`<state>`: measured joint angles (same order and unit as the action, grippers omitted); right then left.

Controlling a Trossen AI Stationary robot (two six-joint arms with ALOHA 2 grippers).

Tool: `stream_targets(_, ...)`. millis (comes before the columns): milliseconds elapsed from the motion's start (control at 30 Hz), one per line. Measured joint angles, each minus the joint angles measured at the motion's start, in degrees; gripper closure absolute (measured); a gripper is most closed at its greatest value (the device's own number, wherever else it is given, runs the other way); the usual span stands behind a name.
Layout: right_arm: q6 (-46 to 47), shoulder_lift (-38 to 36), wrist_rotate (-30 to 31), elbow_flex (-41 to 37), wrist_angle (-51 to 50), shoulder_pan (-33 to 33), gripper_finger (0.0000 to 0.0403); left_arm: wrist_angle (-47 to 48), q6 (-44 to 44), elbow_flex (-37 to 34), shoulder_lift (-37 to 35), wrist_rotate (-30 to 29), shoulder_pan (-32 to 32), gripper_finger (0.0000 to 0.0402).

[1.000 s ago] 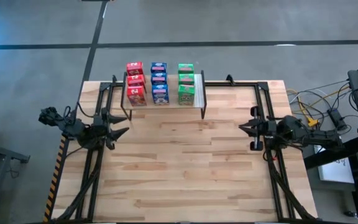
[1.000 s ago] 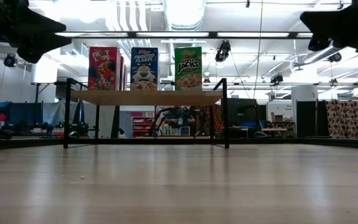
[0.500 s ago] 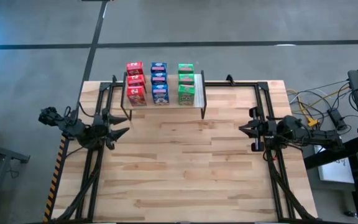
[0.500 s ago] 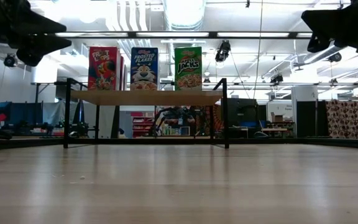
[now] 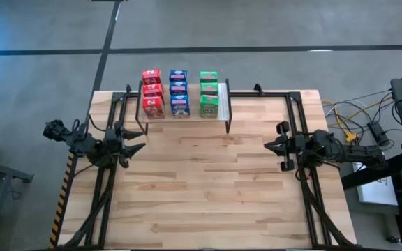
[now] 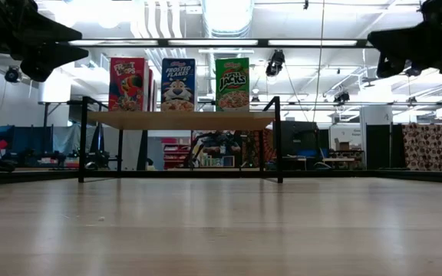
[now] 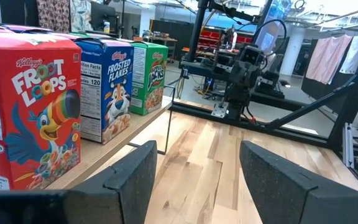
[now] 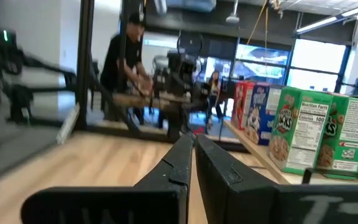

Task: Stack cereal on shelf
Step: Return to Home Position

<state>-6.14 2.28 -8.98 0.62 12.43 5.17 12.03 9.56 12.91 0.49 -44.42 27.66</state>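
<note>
Now all nine cereal boxes stand on the shelf (image 5: 194, 106), which sits at the table's (image 5: 208, 195) 12 o'clock edge, a little toward 11. Seen from above, they form three straight columns running front to back: the red boxes (image 5: 151, 93) on the 9 o'clock side, the blue boxes (image 5: 179, 93) in the middle and the green boxes (image 5: 209, 93) on the 3 o'clock side, just beside the whitish end strip. Each column's boxes touch one another, and narrow strips of bare board separate the columns. From table height the front box of each column stands upright on the light board, printed face forward. The left gripper (image 5: 137, 139) hangs above the table at 9 o'clock, well apart from the shelf, its tips pointing toward the centre; its own camera shows its fingers (image 7: 132, 177) spread wide with nothing between them. The right gripper (image 5: 269, 146) hangs at 3 o'clock, pointing inward as well, and its fingers (image 8: 176, 162) are pressed together, empty. A person (image 8: 126, 59) in dark clothing shows beyond the table in the right wrist view.
</note>
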Motion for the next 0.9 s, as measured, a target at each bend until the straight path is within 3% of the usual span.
stream_targets(167,-5.45,0.91,0.01,0.00,-3.29,0.00,0.0390,0.00,0.00,0.00,0.00,0.00,0.00,0.0187)
stream_targets(900,-2.44,1.23,0.01,-0.02,-5.80,0.00,0.0390,-0.01,-0.02,0.00,0.00,0.00,0.00,0.0187)
